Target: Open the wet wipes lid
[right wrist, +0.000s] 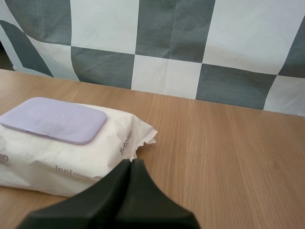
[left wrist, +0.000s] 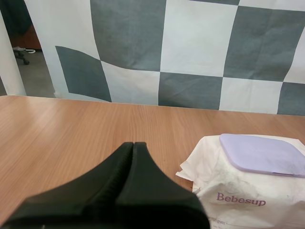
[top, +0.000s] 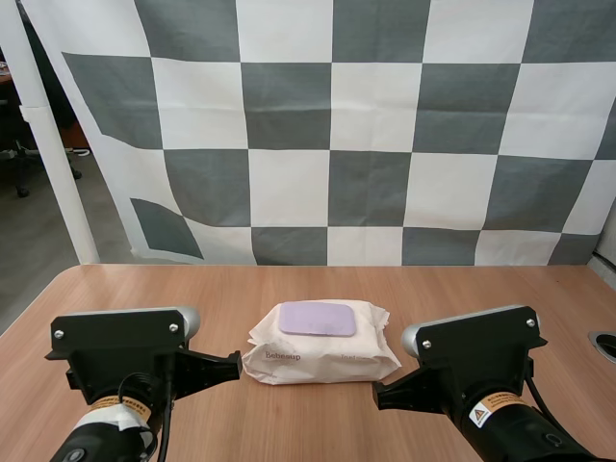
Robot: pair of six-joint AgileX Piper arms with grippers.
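A white pack of wet wipes (top: 322,351) lies flat in the middle of the wooden table (top: 192,289), its lilac lid (top: 318,319) facing up and lying flat, closed. My left gripper (left wrist: 134,145) is shut on nothing, its fingers one dark wedge, low over the table beside the pack's (left wrist: 243,195) left end and apart from it. The lid (left wrist: 262,153) is beyond that tip. My right gripper (right wrist: 131,163) is also shut and empty, its tip just short of the pack's (right wrist: 57,157) right front corner, near the lid (right wrist: 55,119).
Both arms (top: 125,356) (top: 476,361) sit at the near edge of the table, one on each side of the pack. A round grommet hole (top: 604,345) is set in the table at the far right. Bare wood lies behind and beside the pack.
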